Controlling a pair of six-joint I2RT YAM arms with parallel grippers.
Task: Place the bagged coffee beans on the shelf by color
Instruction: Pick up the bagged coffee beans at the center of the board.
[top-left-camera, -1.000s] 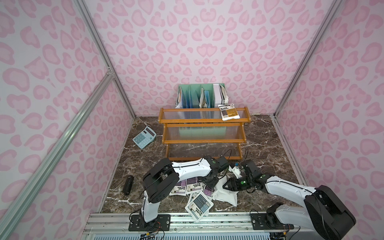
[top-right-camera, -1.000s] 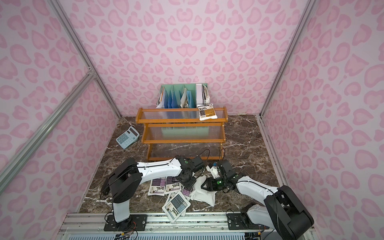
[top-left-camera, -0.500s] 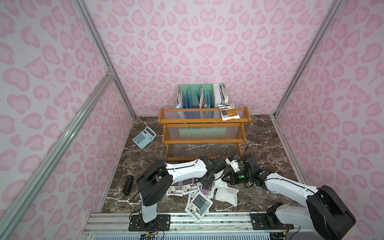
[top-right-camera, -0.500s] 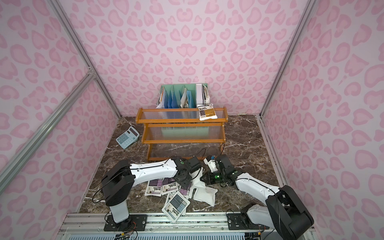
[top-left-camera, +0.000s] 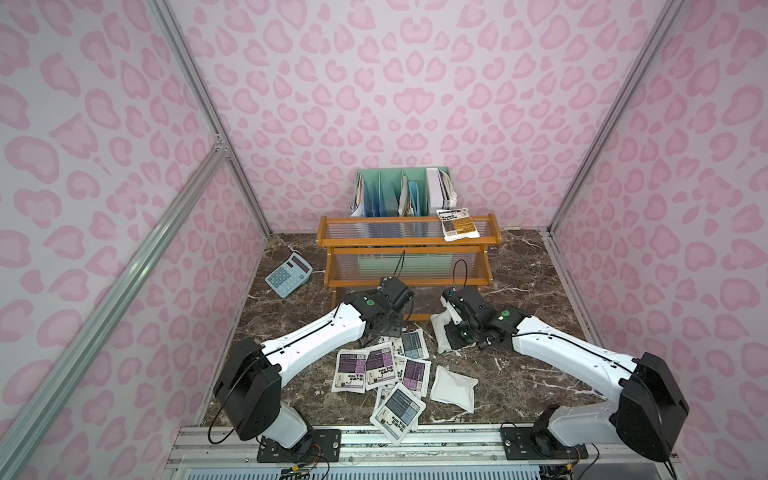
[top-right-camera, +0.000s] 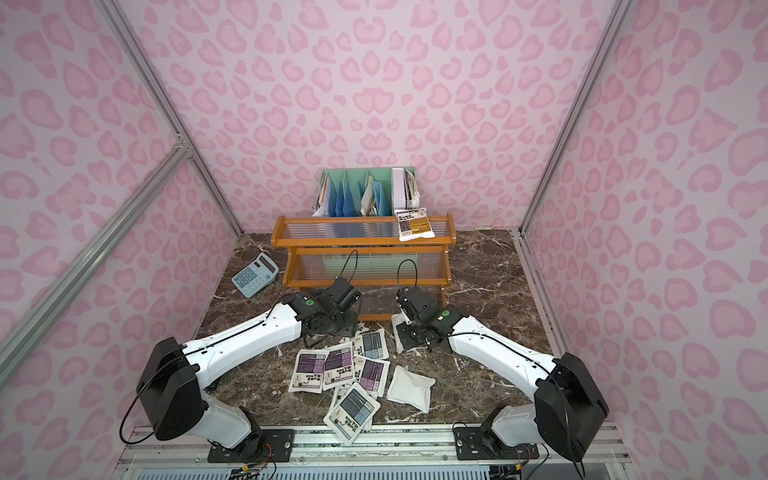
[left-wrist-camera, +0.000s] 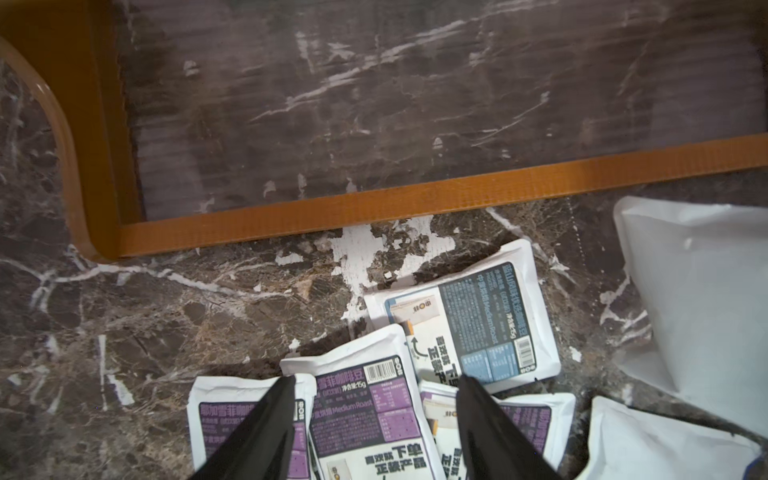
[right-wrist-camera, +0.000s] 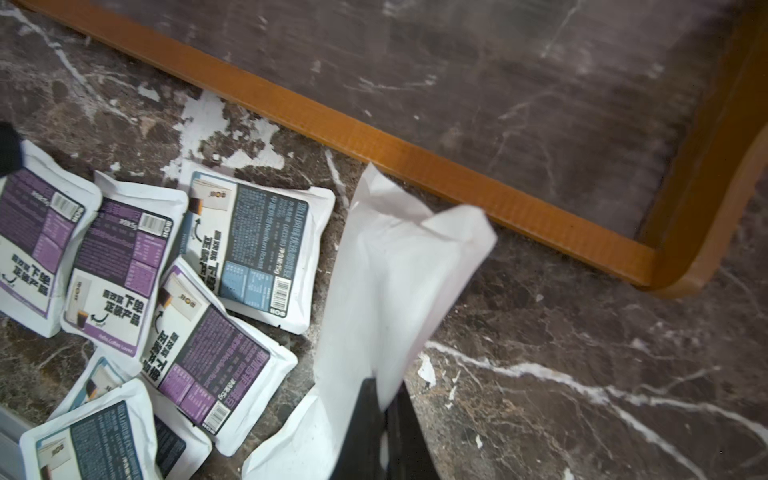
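While the right gripper is pinching a small plain-white-backed pillow pouch just in front of the orange-brown wooden three-tier shelf, as both top views show, the left gripper is hovering over the loose pile of printed pouches on the dark marbled tabletop. One yellow-orange-labelled pouch is lying on the top tier, at the right arm's end; the other two tiers are showing no pouch.

From the left wrist, the left jaws are standing apart and empty above a purple-labelled pouch, with a grey-blue-labelled pouch lying between it and the shelf's lowest front rail.

From the right wrist, the right jaws are clamping shut on one edge of the white-backed pouch, which is sticking out limply towards that rail with its label turned away.

Three purple labels are showing in the pile, so the held one is probably yellow-orange and belongs beside its match on top. Doing this well means lifting until the free end is clearing every rail, travelling slowly so the thin pinch is not slipping, and checking the label before letting go.
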